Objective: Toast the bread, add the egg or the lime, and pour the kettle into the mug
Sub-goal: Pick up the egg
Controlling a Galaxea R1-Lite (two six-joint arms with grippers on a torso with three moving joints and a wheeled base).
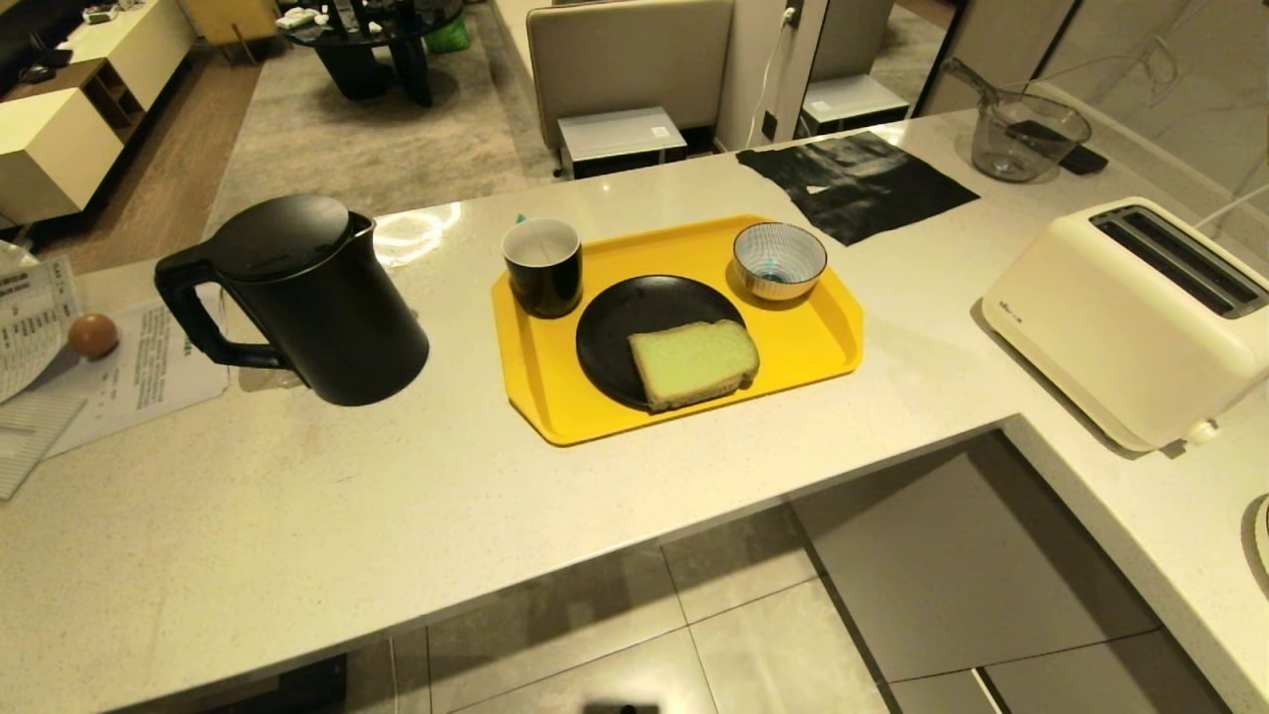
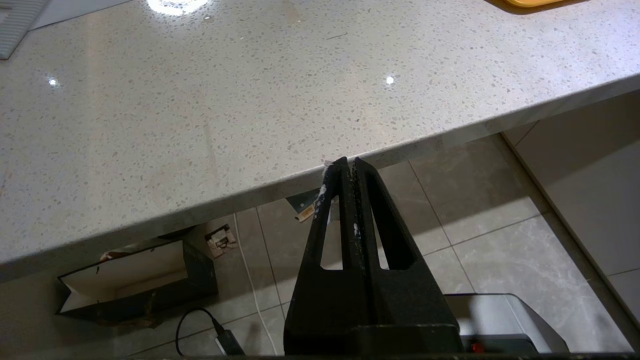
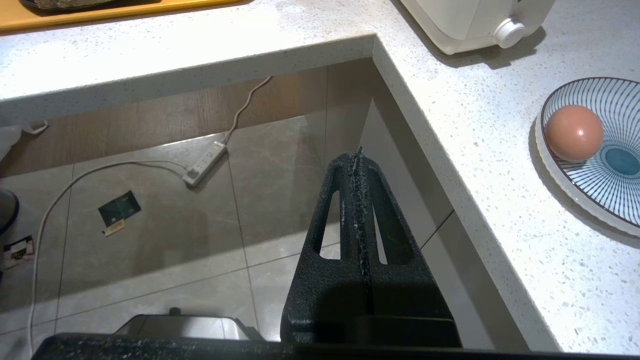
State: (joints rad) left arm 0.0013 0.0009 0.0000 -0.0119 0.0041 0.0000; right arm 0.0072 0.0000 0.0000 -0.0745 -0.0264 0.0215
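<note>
The bread, pale green with a tan crust, lies on a black plate on a yellow tray. The black mug, white inside, stands at the tray's far left corner. The matte-black kettle stands left of the tray, handle to the left. One egg rests on papers at the far left; another egg lies in a striped dish. No lime shows. My left gripper hangs shut and empty above and just past the counter's front edge. My right gripper is shut and empty over the floor by the counter's inner corner.
A cream toaster stands on the right counter wing, slots up. A striped bowl sits on the tray's far right. A black mat and a glass jug lie farther back. Papers cover the far left. A striped dish sits near the right gripper.
</note>
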